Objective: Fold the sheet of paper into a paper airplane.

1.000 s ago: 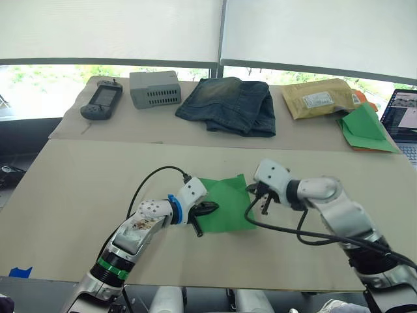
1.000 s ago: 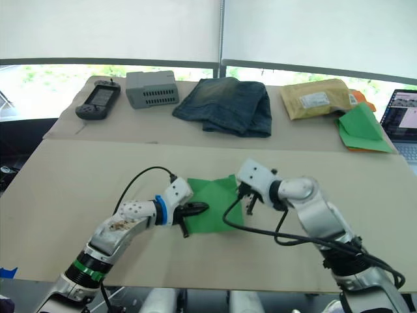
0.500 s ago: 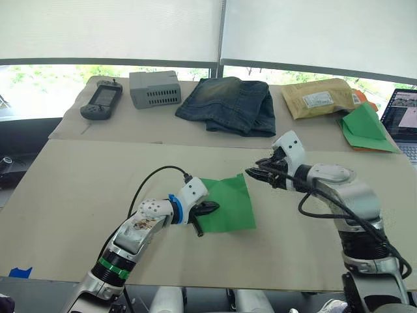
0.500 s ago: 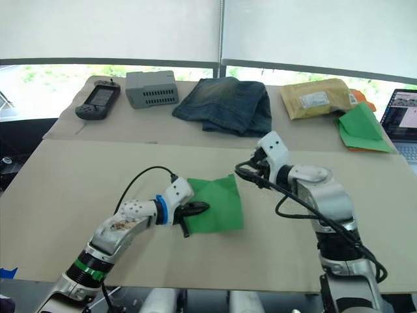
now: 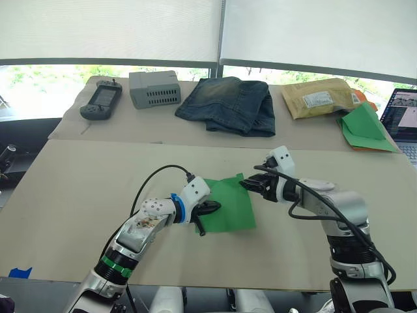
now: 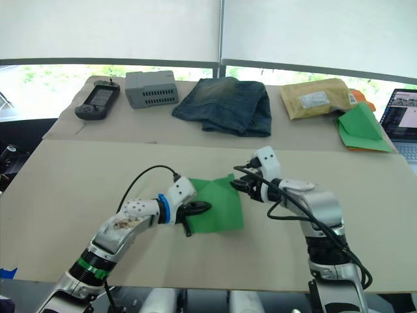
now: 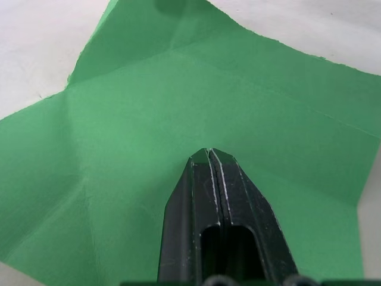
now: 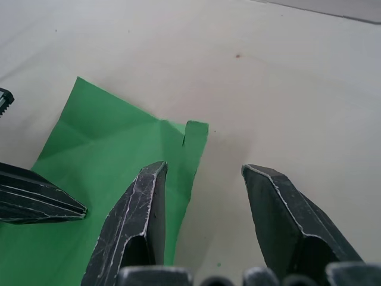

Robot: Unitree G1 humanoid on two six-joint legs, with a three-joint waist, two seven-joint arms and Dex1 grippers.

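The left gripper (image 5: 210, 210) covers part of the paper (image 5: 229, 203) at its near-left edge, the laptop (image 5: 401, 124) is cut off by the right edge, and the envelope's (image 5: 319, 96) label print is too small to read.

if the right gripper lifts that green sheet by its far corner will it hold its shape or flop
Probably flop: the sheet of paper looks thin, with creases across it and one corner already curling up. It likely weighs very little, so it may slide on the smooth table unless the left gripper, jaws shut, presses it down. A small tear near one corner could spread.
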